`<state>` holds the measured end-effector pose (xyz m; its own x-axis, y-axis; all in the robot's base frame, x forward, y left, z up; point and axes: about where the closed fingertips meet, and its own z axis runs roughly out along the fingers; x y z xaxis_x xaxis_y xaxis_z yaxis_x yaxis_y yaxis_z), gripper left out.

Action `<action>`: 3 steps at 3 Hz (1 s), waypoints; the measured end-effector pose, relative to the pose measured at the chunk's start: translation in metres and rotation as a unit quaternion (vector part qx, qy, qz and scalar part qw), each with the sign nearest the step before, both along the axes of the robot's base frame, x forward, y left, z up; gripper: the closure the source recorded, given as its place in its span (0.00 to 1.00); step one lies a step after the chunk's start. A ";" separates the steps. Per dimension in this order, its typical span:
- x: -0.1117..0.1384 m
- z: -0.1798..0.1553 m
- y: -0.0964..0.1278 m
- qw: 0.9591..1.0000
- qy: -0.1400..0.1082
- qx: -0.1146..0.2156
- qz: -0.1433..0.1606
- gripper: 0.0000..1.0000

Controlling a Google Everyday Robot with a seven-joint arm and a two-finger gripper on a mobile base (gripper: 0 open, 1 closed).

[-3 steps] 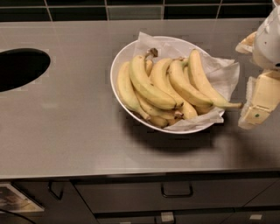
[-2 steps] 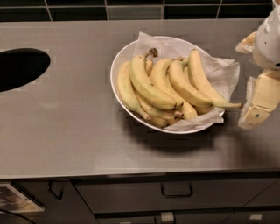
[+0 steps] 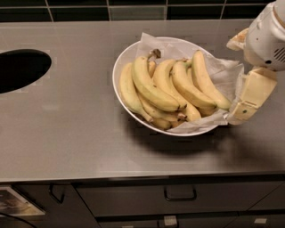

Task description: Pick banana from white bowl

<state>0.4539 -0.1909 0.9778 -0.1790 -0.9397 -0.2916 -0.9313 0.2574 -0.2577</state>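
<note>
Your gripper (image 3: pixel 238 116) just right of the white bowl (image 3: pixel 116 67), grip state unclear, steel counter (image 3: pixel 80 133) beneath, dark hole (image 3: pixel 18 69) left, black tiles (image 3: pixel 80 13) behind, drawers (image 3: pixel 180 196) in front.

The brushed grey metal table (image 3: pixel 67 133) has a dull sheen; a black oval opening (image 3: pixel 18 69) is at its left; behind runs a wall of glossy black tiles (image 3: pixel 133 11) with pale grout lines. The round smooth white bowl (image 3: pixel 121 67) holds crumpled white paper (image 3: pixel 222 71). The curved ripe yellow banana (image 3: pixel 185 84) has a faint green tinge at its upper end; the other yellow bananas (image 3: pixel 151 87) have brown tips. The cream plastic tool (image 3: pixel 242 109), at the bowl's right rim, hangs from a white arm housing (image 3: pixel 267 35). The dark grey drawer fronts (image 3: pixel 133 196) have black handles.
</note>
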 end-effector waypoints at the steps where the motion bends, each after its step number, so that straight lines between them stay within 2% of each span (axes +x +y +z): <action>1: 0.008 -0.002 0.006 0.999 -0.006 0.028 -0.017 0.18; 2: 0.013 -0.006 0.008 0.999 -0.010 0.043 -0.031 0.36; 3: 0.016 -0.007 0.014 0.998 -0.013 0.053 -0.033 0.36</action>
